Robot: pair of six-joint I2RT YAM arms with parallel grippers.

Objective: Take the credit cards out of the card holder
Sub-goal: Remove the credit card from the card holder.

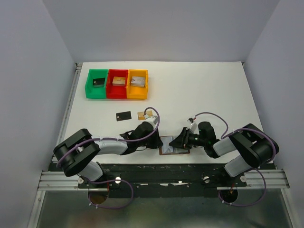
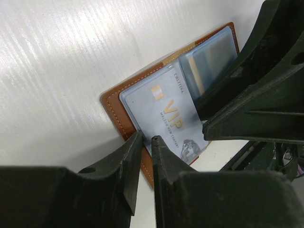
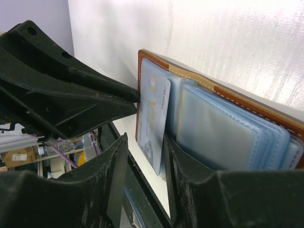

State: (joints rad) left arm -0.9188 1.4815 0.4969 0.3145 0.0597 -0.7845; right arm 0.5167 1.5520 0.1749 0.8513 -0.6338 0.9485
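At the upper left of your top view sit the green bin (image 1: pixel 97 84), red bin (image 1: pixel 117 84) and orange bin (image 1: pixel 137 85), touching side by side, with a small block in each. Below them, toward the centre, a black card (image 1: pixel 123 115) lies flat on the white table (image 1: pixel 213 95), and a gold card (image 1: pixel 141 115) lies just to its right, apart from it.

Your left gripper (image 2: pixel 146 139) is low over the card holder (image 2: pixel 116 102) at the lower centre of the frame. Its jaws are parted by a narrow gap at the holder's leather edge and nothing is clamped between them. The holder lies open on the table between the two grippers. A pale blue card (image 2: pixel 166 114) marked VIP sticks partway out of an inner pocket.

Your right gripper (image 3: pixel 145 140) comes in from the right. Its jaws are spread, and the end of that card stands between them. You can see space on one side of the card, so it isn't pinched.
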